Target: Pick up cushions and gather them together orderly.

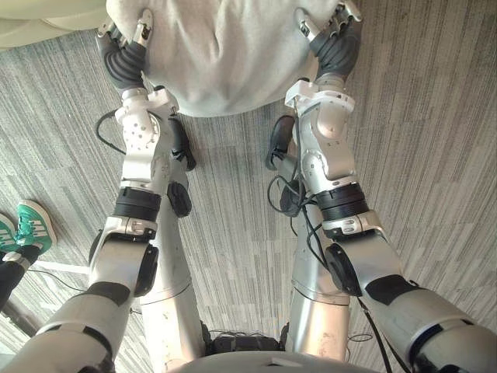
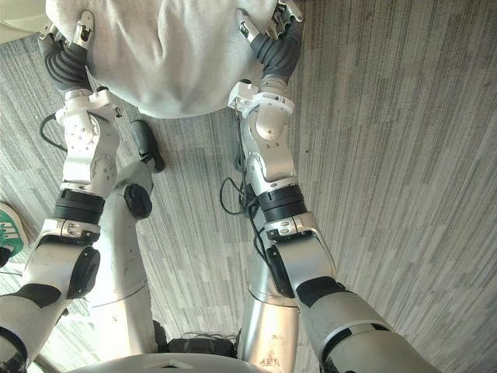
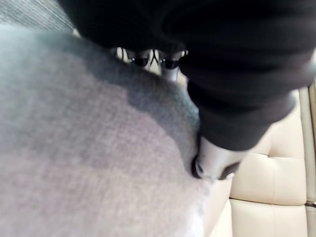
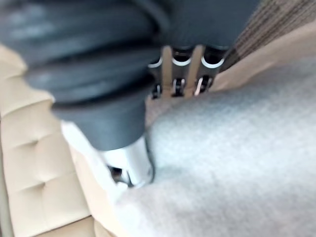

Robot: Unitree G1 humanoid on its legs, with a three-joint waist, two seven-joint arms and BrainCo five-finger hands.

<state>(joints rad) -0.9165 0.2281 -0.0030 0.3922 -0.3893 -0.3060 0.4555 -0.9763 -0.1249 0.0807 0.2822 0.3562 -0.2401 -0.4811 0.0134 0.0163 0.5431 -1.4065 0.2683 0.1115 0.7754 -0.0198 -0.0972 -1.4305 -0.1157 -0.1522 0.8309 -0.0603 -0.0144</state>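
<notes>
A large light-grey cushion (image 1: 225, 54) hangs in front of me above the carpet, carried between both hands. My left hand (image 1: 124, 58) grips its left edge and my right hand (image 1: 335, 43) grips its right edge. In the left wrist view the thumb (image 3: 215, 160) presses into the grey fabric (image 3: 89, 158), and the fingers (image 3: 168, 69) wrap over the far side. The right wrist view shows the same pinch: thumb (image 4: 131, 163) on the cushion (image 4: 232, 163), fingers (image 4: 182, 74) behind its edge. The cushion's upper part is cut off by the frame.
A beige tufted sofa (image 3: 266, 187) stands just beyond the cushion, and its edge shows at the far left (image 1: 39, 23). Grey striped carpet (image 1: 435, 155) spreads to the right. A person's green-and-white shoes (image 1: 31, 221) stand at my left.
</notes>
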